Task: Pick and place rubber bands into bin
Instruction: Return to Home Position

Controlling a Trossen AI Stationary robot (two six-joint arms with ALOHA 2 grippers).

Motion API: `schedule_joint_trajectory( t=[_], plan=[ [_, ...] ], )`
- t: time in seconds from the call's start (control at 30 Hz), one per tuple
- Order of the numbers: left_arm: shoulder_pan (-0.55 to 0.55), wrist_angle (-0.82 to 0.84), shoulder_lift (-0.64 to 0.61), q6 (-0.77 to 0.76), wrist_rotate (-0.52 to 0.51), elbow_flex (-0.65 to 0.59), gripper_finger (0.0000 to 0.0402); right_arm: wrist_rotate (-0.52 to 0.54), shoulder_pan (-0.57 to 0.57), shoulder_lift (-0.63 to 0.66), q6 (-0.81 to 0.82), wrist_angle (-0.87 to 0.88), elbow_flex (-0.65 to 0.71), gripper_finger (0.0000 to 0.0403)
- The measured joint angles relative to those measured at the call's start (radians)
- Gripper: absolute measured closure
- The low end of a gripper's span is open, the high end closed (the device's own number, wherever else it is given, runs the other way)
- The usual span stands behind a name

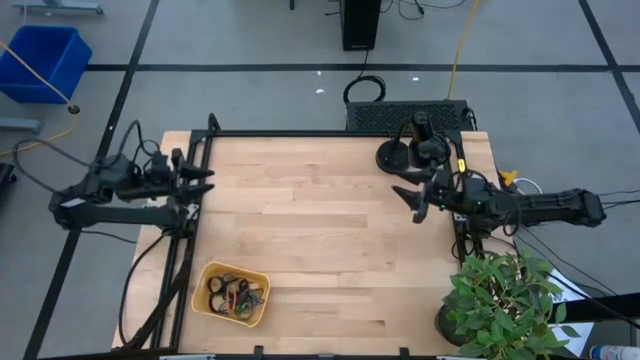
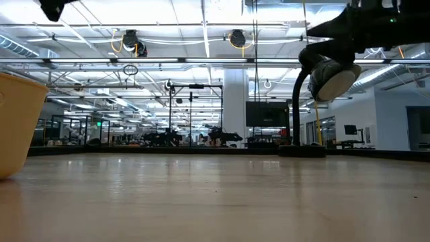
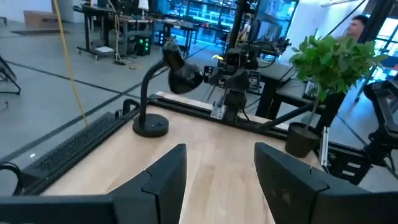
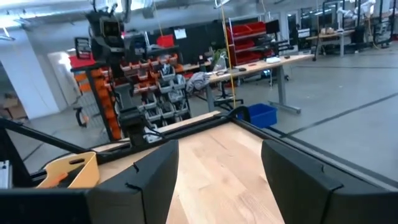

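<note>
While both arms sit at opposite edges, the wooden table [image 1: 330,230] stretches between them, mostly bare. A potted plant [image 1: 505,300] stands on the table by the right edge, at the end away from the lamp. A black desk lamp [image 1: 392,155] stands at the other end, near the right gripper.

The left gripper [image 1: 205,181] hovers over the left edge, its fingers [image 3: 168,177] spread with nothing between them. The right gripper [image 1: 410,203] hovers by the right edge, its fingers [image 4: 152,174] likewise spread and empty.

The bin [image 1: 200,288] rests by the left edge, at the plant's end, well apart from both grippers, with the bands [image 1: 235,295] heaped inside. I see no band loose on the wood.

Homing looks nearly done. To finish well, I would fold each arm slowly and high. The right arm should stay off the lamp and leaves, and neither should bump the bin.
</note>
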State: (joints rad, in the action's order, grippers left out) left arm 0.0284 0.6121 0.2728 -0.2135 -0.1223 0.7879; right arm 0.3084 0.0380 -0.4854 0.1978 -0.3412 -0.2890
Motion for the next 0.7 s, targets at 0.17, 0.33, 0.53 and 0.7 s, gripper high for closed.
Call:
schedule_joint_trajectory(
  t=[0.17,0.33,0.53,0.7],
  plan=[
    [0.0,-0.035,-0.082,-0.046,0.002,-0.123,0.0206,0.0,0.0,0.11,-0.006,0.001,0.067,0.0179],
    [0.0,-0.109,-0.145,-0.085,0.004,-0.254,0.0206,0.0,0.0,0.185,0.0,0.002,0.114,0.0179],
    [0.0,-0.264,-0.205,-0.07,0.031,-0.395,0.0206,-0.007,0.0,0.233,0.007,0.002,0.165,0.0179],
    [0.0,-0.375,-0.24,-0.076,0.037,-0.508,0.0206,-0.026,0.0,0.264,0.008,-0.055,0.224,0.0179]
  ],
)
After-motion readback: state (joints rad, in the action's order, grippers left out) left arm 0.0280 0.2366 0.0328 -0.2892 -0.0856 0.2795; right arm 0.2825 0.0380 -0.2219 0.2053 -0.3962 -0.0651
